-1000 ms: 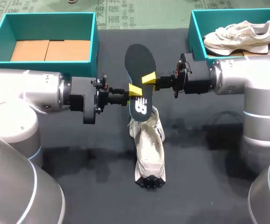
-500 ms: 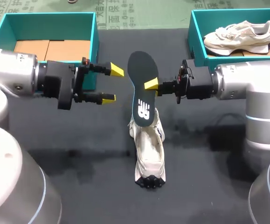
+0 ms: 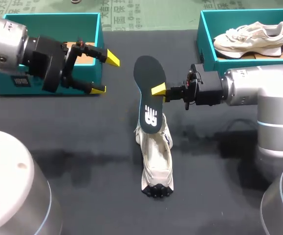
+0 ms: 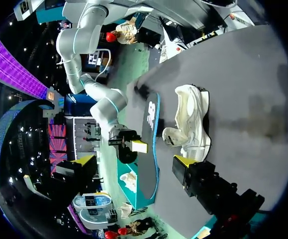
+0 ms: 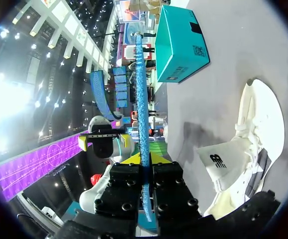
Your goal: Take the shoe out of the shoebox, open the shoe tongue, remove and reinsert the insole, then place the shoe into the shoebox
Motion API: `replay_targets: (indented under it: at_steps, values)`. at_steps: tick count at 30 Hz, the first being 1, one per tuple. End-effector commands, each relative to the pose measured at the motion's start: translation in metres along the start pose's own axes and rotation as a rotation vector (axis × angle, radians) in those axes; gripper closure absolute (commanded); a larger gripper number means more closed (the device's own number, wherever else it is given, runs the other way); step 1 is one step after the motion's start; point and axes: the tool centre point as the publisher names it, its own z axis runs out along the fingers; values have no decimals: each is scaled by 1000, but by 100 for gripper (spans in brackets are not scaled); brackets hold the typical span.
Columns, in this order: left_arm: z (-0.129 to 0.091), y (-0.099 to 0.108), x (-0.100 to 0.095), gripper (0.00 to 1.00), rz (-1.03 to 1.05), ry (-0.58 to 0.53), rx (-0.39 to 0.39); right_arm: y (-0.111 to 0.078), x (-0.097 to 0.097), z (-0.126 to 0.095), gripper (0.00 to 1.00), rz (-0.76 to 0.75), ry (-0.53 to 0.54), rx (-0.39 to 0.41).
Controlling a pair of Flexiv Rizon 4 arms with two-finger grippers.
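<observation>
insole (image 3: 148, 88): out of the shoe, held up on edge above the table. Its printed heel end hangs down over the shoe's opening, and I can't tell if it's actually touching.
right gripper (image 3: 159, 89): pinching the insole by its long side edge, roughly mid-length. In the right wrist view it's just a thin blue line squeezed between my yellow tips.
left gripper (image 3: 105, 74): fingers spread wide with nothing in them, sitting over by the empty shoebox (image 3: 48, 16), well apart from the insole.
shoe (image 3: 156, 156): pale sneaker lying on the dark table right under the insole, heel towards me.
how it'll handle, I reckon: the insole looks featherlight, thin and floppy. A one-sided pinch lets it sag or swivel, and foam like this folds if shoved.
where I'd grab: stay on the side edge near the middle, then guide the toe end into the opening first.
the shoe itself: soft upper, light, probably scoots around on the cloth when pushed. My free gripper should steady it at the heel collar or sole, not the laces.
other box (image 3: 200, 34): already has a second shoe (image 3: 249, 36) in it.
</observation>
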Motion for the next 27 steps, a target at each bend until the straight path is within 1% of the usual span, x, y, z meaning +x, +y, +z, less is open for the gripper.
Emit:
replay_targets:
  at_steps: [1,3,4,5,7,8,9,11,12,14,15,16,19,22,27]
  values:
    - [-4,26,-20,0,-37,132,-3,0,-1,1,100,0,-1,0]
    - [-8,33,-28,0,-13,207,-23,0,-1,1,100,0,-1,0]
    - [-9,36,-32,0,-17,256,-25,0,-1,1,100,0,-1,0]
    - [-11,38,-35,0,-6,258,-17,0,-1,1,100,0,-1,0]
    - [-13,43,-40,0,-14,335,-14,0,-1,1,100,0,-1,0]
    - [-14,44,-42,0,2,340,-4,0,-1,1,100,0,-1,0]
    - [-15,46,-43,0,-6,391,-1,0,-1,1,100,0,-1,0]
    - [-14,48,-47,0,-19,436,36,0,-1,1,100,0,-1,0]
    - [-13,51,-48,0,-43,485,56,0,-1,1,100,0,-1,0]
    - [-11,52,-53,0,-31,542,59,0,-1,1,100,0,-1,0]
    - [-9,53,-57,0,-44,590,71,0,-1,1,100,0,-1,0]
    - [-9,54,-61,0,-44,593,75,0,-1,1,100,0,-1,0]
    - [-4,57,-72,0,-53,690,89,0,-1,1,100,0,-1,0]
    - [2,55,-84,0,-35,784,90,0,-1,1,100,0,-1,0]
    - [16,55,-93,0,-27,976,81,0,-1,1,100,0,-1,0]
